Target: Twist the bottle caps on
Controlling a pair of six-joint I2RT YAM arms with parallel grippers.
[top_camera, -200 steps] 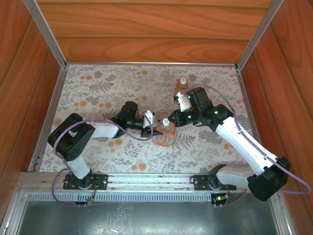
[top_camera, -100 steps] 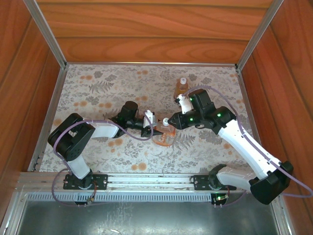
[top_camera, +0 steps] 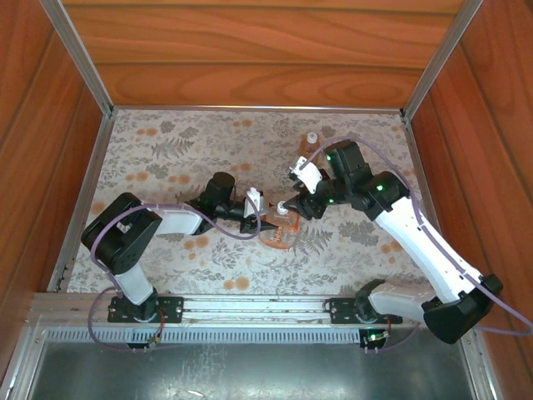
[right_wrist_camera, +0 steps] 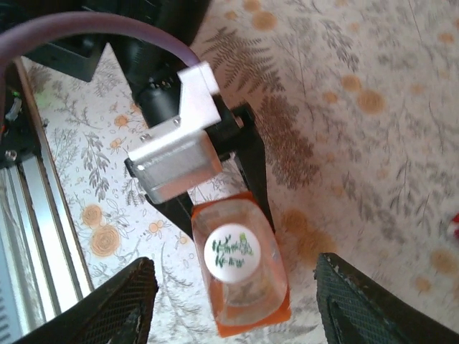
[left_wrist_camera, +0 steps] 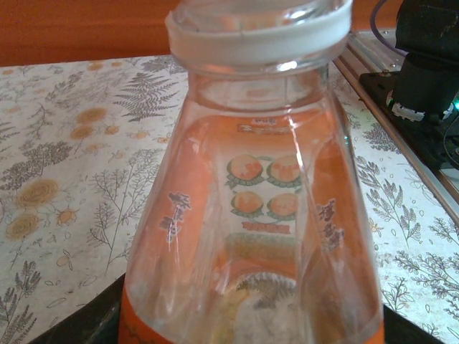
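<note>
The wide squarish bottle (top_camera: 281, 231) with orange labels stands at mid-table, and my left gripper (top_camera: 260, 220) is shut on its body. A white bottle cap (right_wrist_camera: 232, 258) with green print sits on its neck, and it is seen from the side as a white cap (left_wrist_camera: 258, 32) in the left wrist view. My right gripper (right_wrist_camera: 237, 304) hovers above that cap, open. Its fingertips (right_wrist_camera: 122, 301) stand well apart on either side of the bottle (right_wrist_camera: 240, 287), touching nothing. The slimmer bottle (top_camera: 309, 150) stands behind, a cap (top_camera: 311, 137) on top.
The floral cloth (top_camera: 166, 158) covers the table inside wooden walls. A metal rail (top_camera: 250, 307) with the arm bases runs along the near edge. The right arm's base (left_wrist_camera: 430, 72) shows beyond the bottle in the left wrist view.
My right gripper has opened off the wide bottle's cap, and its wrist has swung up and back. The left gripper and the bottle have stayed put.
</note>
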